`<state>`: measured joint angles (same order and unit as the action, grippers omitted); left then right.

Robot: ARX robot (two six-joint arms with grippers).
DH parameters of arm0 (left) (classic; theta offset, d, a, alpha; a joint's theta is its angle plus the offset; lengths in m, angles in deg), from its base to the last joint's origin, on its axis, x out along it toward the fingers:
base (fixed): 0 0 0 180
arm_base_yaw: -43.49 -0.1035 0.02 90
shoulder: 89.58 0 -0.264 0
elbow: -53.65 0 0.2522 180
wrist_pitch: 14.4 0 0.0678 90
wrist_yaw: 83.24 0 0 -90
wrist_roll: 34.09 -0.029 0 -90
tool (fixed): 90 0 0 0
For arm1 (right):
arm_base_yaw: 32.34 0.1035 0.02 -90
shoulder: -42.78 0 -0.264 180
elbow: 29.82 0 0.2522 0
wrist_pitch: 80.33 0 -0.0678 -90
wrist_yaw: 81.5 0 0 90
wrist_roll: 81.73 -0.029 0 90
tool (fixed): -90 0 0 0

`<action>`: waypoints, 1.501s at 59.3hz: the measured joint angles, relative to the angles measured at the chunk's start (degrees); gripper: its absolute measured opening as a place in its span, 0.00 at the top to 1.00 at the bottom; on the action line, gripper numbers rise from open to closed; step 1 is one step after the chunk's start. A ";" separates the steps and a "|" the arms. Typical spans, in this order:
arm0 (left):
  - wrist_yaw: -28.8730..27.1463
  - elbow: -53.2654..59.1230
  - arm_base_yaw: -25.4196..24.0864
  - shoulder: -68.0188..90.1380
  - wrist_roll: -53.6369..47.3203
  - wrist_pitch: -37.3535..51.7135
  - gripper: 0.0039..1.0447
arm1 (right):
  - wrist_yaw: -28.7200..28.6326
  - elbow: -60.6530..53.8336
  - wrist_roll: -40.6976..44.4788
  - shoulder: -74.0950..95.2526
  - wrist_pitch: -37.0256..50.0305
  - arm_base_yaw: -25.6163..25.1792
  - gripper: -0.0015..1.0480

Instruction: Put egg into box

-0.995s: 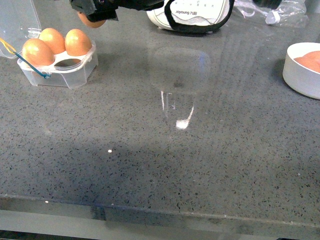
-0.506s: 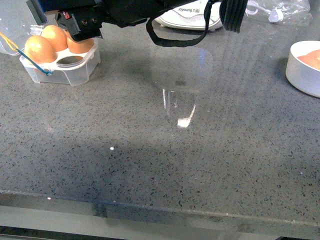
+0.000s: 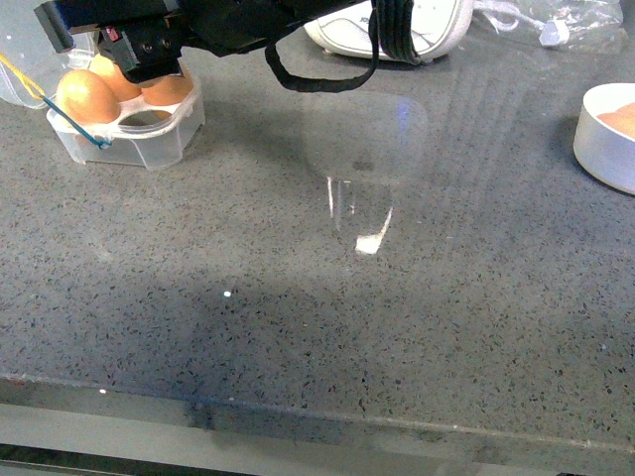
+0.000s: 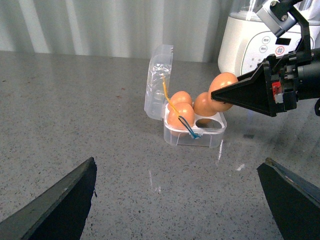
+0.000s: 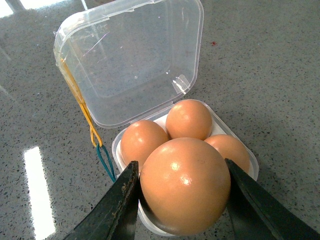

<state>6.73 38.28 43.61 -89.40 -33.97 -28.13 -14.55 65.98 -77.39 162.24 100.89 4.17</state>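
Orange-brown egg (image 5: 185, 185) hangs just above the open clear box (image 4: 200, 140)'s one empty cup.

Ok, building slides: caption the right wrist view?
Right end effector holding an egg over the open carton, three eggs seated.

I cannot read any words here. The white machine (image 4: 247, 42) near the egg box (image 4: 196, 134) has small buttons (image 4: 263, 50) and a red round mark (image 4: 280, 50) on its front, but the print on them is too tiny for me to read.
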 joint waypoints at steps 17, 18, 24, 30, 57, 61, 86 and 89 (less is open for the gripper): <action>0.00 0.00 0.00 0.00 0.00 0.00 0.06 | 0.37 0.31 0.96 1.51 -0.42 0.35 0.60; -0.02 0.00 0.00 0.00 0.00 0.00 0.06 | 0.37 0.31 0.96 1.55 -0.42 0.35 0.60; 0.00 0.00 0.00 0.00 0.00 0.00 0.06 | 0.33 0.33 1.29 1.75 -0.61 0.35 0.53; 0.00 0.00 0.00 0.00 0.00 0.00 0.06 | 0.28 0.33 1.33 1.75 -0.72 0.35 0.34; -0.02 0.00 0.00 0.00 0.00 0.00 0.06 | 2.05 -8.04 -2.47 -9.46 4.15 -2.97 0.07; 0.00 0.00 0.00 0.00 0.00 0.00 0.06 | 3.23 -10.95 -3.72 -12.48 5.46 -4.76 0.07; -0.02 0.00 0.00 0.00 0.00 0.00 0.06 | 21.64 -43.52 -12.57 -39.50 15.23 -23.78 0.07; -0.02 0.00 0.00 0.00 0.00 0.00 0.06 | 22.43 -46.53 -13.31 -42.05 15.39 -26.23 0.07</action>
<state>6.70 38.28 43.61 -89.40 -33.97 -28.13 7.87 19.44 -90.70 120.19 116.28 -22.06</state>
